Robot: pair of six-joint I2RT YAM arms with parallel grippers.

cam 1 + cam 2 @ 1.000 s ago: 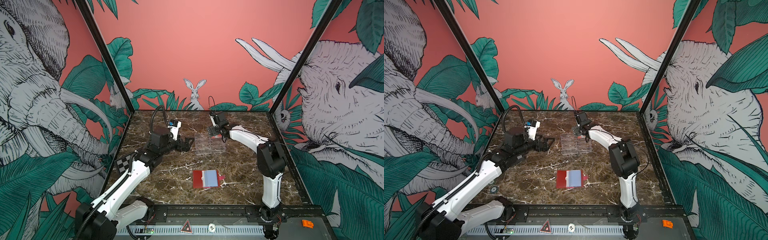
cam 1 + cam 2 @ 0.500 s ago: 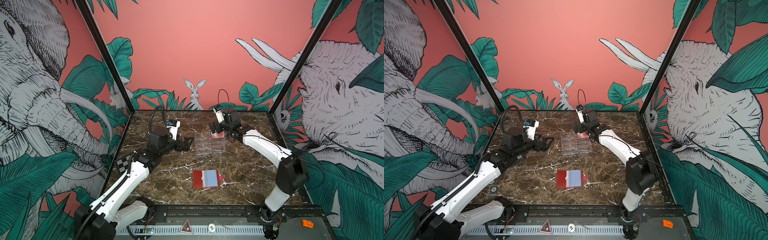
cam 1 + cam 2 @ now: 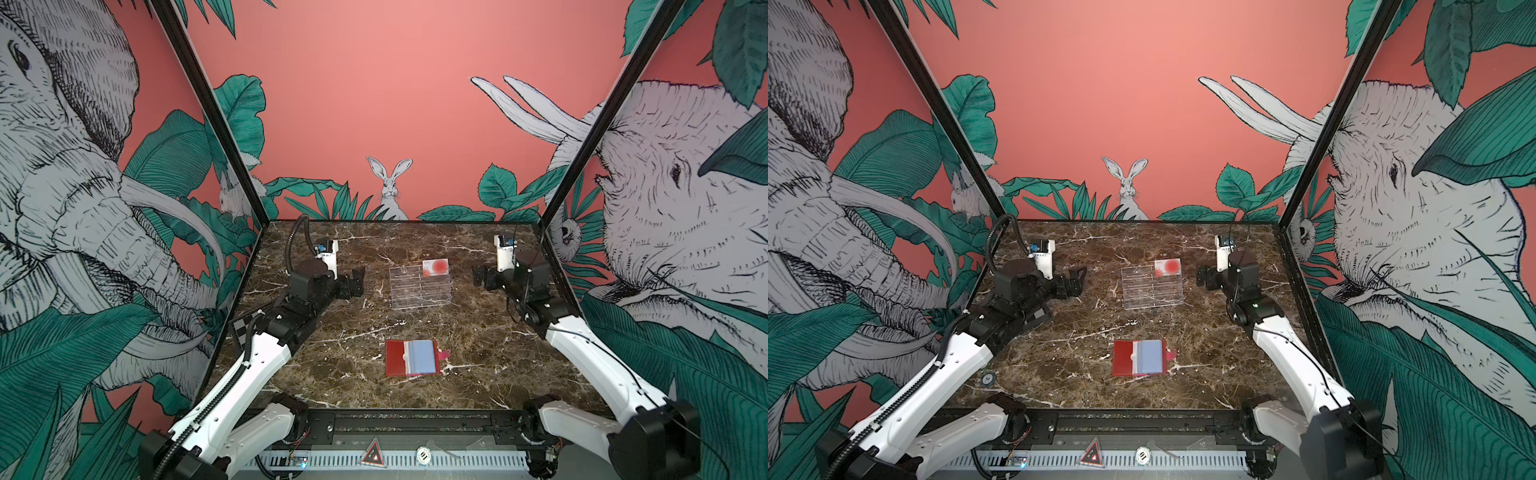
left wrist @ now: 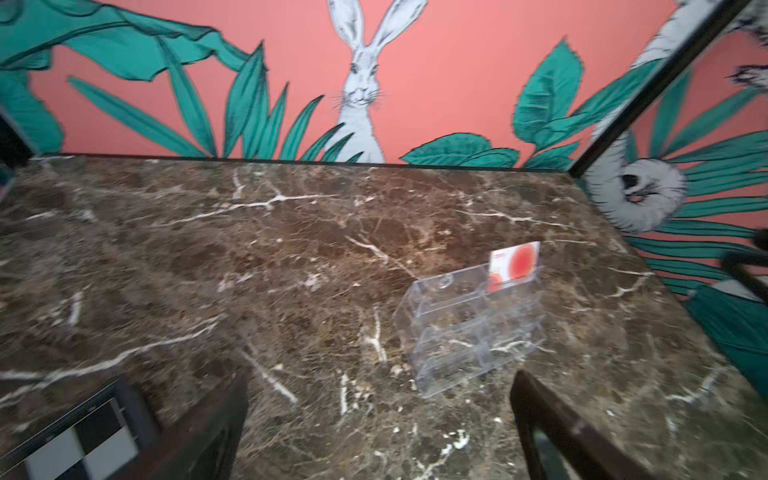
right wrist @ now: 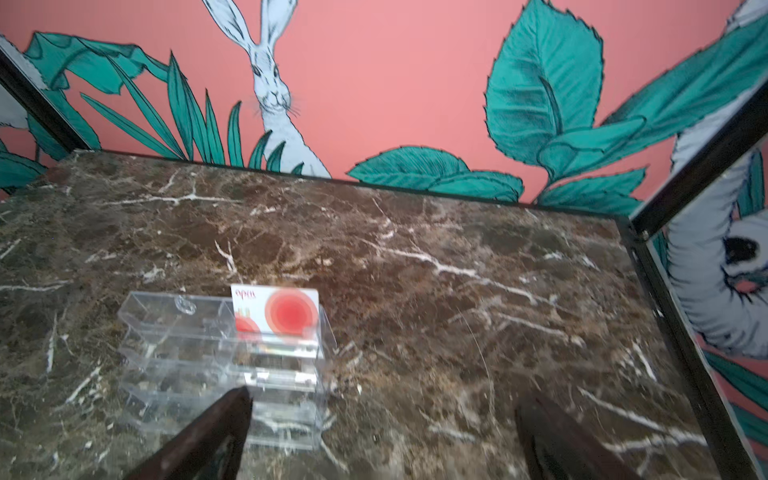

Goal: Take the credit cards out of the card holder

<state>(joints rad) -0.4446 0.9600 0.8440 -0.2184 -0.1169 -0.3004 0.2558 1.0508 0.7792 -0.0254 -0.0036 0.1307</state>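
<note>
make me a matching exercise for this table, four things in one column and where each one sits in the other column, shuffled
Things
1. white plastic card with a red-orange circle
2. pale blue plastic sleeves
3. red leather-like folding card holder
4. black-and-white chequered board

Places
A. lying open and flat on the brown marble tabletop, near its front
B. at the tabletop's left edge
C. standing in the rearmost tier of the clear acrylic tiered stand
D. inside the open holder

Pairs: 1-C, 2-D, 3-A, 4-B
</note>
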